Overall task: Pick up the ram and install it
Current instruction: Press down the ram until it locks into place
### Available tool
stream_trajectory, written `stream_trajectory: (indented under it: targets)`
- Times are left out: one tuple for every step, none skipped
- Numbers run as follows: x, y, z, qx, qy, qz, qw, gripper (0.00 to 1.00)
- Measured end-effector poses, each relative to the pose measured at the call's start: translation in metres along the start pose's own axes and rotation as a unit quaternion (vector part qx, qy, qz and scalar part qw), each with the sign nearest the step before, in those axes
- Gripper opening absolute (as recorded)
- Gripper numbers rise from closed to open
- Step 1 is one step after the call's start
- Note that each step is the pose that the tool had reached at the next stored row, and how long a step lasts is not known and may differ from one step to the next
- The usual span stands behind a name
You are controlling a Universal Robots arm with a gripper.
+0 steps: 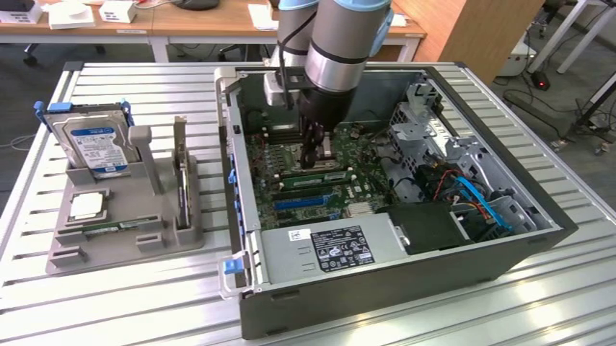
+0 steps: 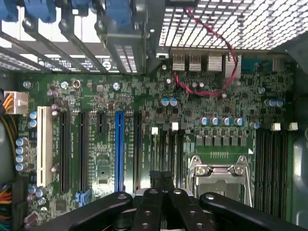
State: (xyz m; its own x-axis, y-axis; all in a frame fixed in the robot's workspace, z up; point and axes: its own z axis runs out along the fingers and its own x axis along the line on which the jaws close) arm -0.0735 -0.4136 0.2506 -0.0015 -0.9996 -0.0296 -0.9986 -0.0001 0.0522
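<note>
Hanging low over the motherboard (image 1: 288, 155), the gripper (image 1: 310, 163) is shut on nothing, with the ram (image 1: 314, 172) slots directly beneath its fingertips.

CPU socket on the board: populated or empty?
Empty. In the wrist view the CPU socket shows a bare recess inside its metal retention frame, with no chip or heatsink seated. The shut gripper sits beside it.

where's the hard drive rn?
In the exterior view, the hard drive stands upright at the back of the grey parts holder, at that view's left, outside the open PC case and just behind the small square processor chip.
</note>
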Motion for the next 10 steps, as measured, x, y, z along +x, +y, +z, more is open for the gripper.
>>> stream_trajectory:
  targets:
    - [0.000,-0.0014,-0.0001,0.0000,0.0000,0.000,1.0000,0.09]
    - [0.000,-0.0027,-0.0001,0.0000,0.0000,0.000,1.0000,0.09]
    - [0.000,-0.0041,-0.0002,0.0000,0.0000,0.000,1.0000,0.09]
    - [0.000,-0.0053,-0.0003,0.0000,0.0000,0.000,1.0000,0.09]
    - [0.000,-0.0064,-0.0003,0.0000,0.0000,0.000,1.0000,0.09]
    - [0.000,-0.0075,-0.0004,0.0000,0.0000,0.000,1.0000,0.09]
    - [0.000,-0.0086,-0.0004,0.0000,0.0000,0.000,1.0000,0.09]
    - [0.000,-0.0099,-0.0005,0.0000,0.0000,0.000,1.0000,0.09]
    - [0.000,-0.0110,-0.0006,0.0000,0.0000,0.000,1.0000,0.09]
    - [0.000,-0.0121,-0.0006,0.0000,0.0000,0.000,1.0000,0.09]
